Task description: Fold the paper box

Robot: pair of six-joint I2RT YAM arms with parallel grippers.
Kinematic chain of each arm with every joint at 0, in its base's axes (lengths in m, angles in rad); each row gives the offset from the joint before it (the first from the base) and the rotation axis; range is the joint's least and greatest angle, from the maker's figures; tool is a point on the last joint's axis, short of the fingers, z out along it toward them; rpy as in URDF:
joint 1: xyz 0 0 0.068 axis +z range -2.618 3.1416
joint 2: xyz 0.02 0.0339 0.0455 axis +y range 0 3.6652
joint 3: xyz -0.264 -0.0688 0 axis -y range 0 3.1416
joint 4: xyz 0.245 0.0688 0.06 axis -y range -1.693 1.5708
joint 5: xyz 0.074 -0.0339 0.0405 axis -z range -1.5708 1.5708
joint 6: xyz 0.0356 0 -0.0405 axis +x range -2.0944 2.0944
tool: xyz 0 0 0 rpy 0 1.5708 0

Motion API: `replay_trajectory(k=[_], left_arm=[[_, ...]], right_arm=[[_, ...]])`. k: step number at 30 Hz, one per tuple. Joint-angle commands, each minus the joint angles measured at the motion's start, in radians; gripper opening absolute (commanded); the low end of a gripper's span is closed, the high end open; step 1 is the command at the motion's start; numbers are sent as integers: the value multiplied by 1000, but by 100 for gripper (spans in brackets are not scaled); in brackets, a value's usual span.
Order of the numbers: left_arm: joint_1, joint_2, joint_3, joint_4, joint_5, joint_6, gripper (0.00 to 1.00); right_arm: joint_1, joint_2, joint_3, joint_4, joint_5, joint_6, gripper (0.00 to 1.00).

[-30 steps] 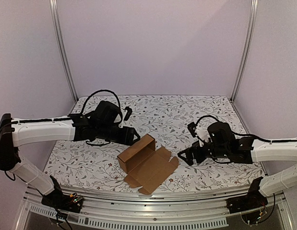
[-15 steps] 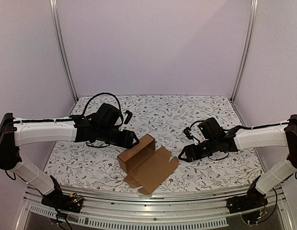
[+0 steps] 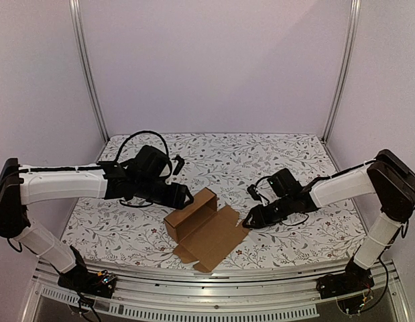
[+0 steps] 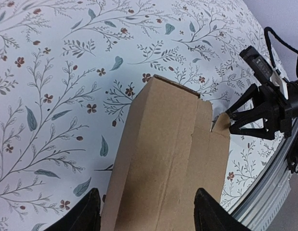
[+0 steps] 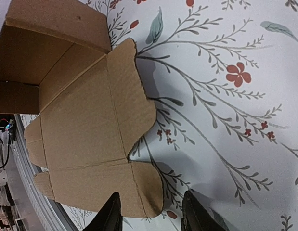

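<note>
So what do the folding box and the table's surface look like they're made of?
The paper box looks like plain brown corrugated cardboard, matte: faint ribbing, creased fold lines. The table cover seems a smooth printed sheet, floral pattern; cloth or vinyl, I cannot tell.

Brown paper box [image 3: 206, 228], lid open

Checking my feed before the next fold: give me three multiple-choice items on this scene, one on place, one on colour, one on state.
1. Where is the right gripper? A at the lid flap's right corner; B high in the air; C inside the box.
2. What colour is the paper box? A white; B brown; C blue.
3. The lid flap is: A shut; B torn off; C open, lying flat.
Answers: 1 A, its fingers flank the flap's corner. 2 B, it is plain brown cardboard. 3 C, it lies spread on the table.
</note>
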Motion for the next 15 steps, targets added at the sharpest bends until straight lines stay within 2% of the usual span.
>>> replay_trajectory(k=[1,8,15], left_arm=[[13,-4,-13,-21,1,11,65],[13,-1,-15,-22,-6,10,64],[13,-6,-20,-23,-3,2,65]], right_arm=[[-5,52,8,34,-47,17,39],[-5,62,-22,99,-58,31,29],[-5,53,-32,112,-62,41,8]])
